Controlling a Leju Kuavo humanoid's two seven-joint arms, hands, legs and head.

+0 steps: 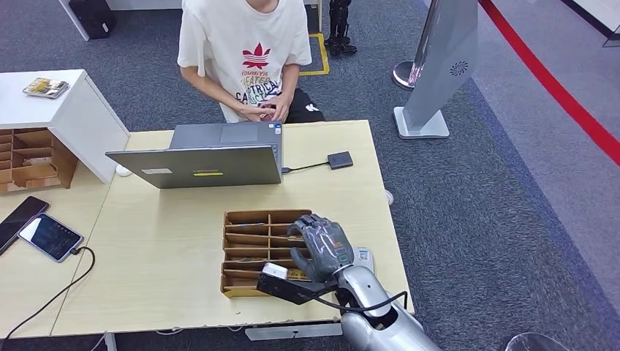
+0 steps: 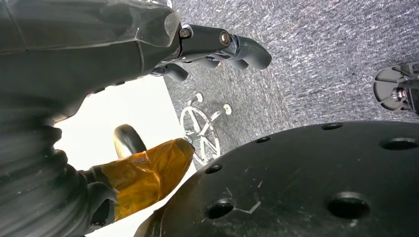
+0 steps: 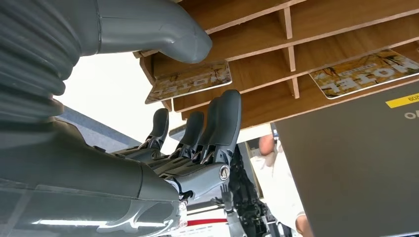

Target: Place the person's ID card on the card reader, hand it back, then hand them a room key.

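A wooden compartment tray (image 1: 252,248) sits at the table's near right and holds room key cards (image 3: 190,81) printed "HOTEL", another card (image 3: 368,74) lying in a neighbouring slot. My right hand (image 1: 322,245) hovers over the tray's right side with fingers (image 3: 217,123) and thumb apart on either side of the nearer card, gripping nothing. The small black card reader (image 1: 340,159) lies beside the laptop (image 1: 208,155), joined by a cable. A person (image 1: 248,55) sits across the table with hands together at its far edge. My left hand (image 2: 148,64) hangs over the floor, holding nothing.
Two phones (image 1: 50,235) lie on the adjoining table at left, one with a cable trailing over the table. A white cabinet (image 1: 66,110) with a wooden organizer (image 1: 29,157) stands at far left. A small white object (image 1: 363,257) lies right of the tray.
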